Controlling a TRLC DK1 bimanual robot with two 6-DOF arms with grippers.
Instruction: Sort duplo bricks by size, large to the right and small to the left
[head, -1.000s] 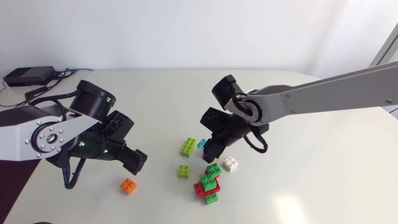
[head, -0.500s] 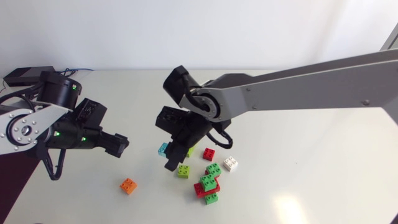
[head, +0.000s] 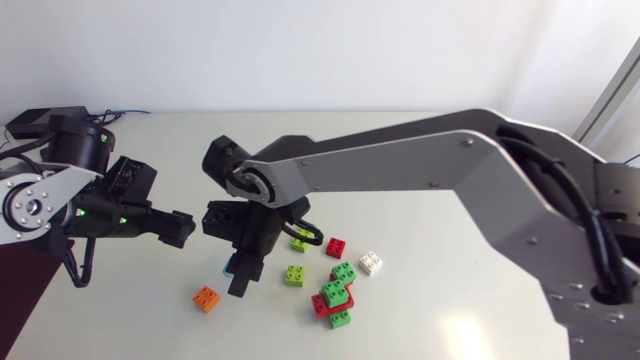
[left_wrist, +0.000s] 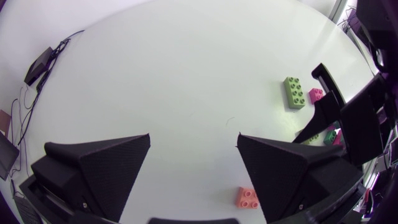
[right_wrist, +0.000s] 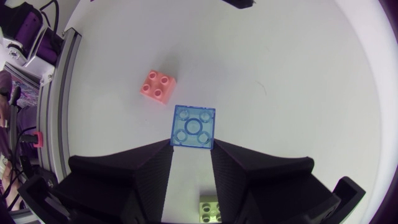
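Head view suggests we are early in the sort: one small orange brick (head: 207, 298) lies left, our right gripper (right_wrist: 191, 148) clamps a small blue brick (right_wrist: 194, 126) near it, our left gripper (left_wrist: 194, 138) gapes empty, and the mixed pile (head: 335, 293) waits mid-table.

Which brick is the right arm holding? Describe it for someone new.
Follow the long right arm leftward to its hand. Clamped in it is the blue brick: small, square and light blue, unlike the orange brick lying on the table just ahead.
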